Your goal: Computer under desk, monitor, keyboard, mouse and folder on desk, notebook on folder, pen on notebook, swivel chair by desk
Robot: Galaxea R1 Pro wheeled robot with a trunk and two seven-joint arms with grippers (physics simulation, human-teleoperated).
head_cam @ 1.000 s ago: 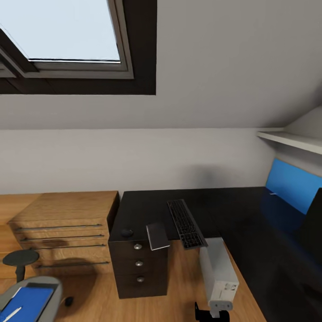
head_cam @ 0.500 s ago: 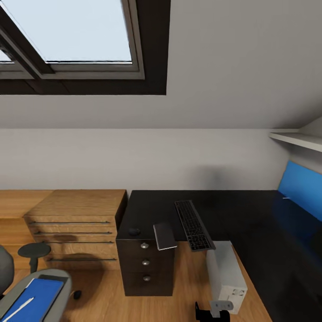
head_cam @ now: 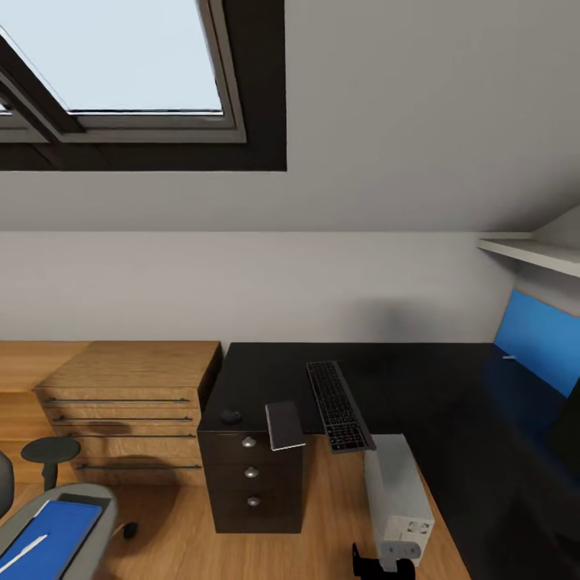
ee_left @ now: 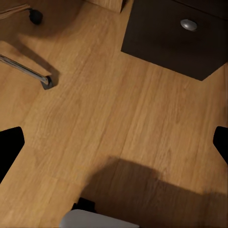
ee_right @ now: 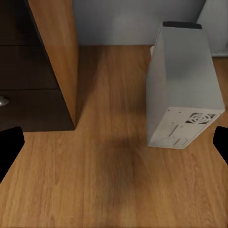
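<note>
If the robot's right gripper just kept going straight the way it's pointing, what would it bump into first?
Most likely the bare wooden floor. The right gripper points down at open boards, between the light grey box-shaped computer tower and the black desk drawers. Its fingertips sit wide apart, holding nothing.

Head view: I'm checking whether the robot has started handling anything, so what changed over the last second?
Only the camera swung: the whole scene slid right, then partly back left. Nothing was grasped or released. The keyboard, notebook and mouse lie as before on the desk; the computer stands on the floor; the folder with the pen stays on the swivel chair.
</note>
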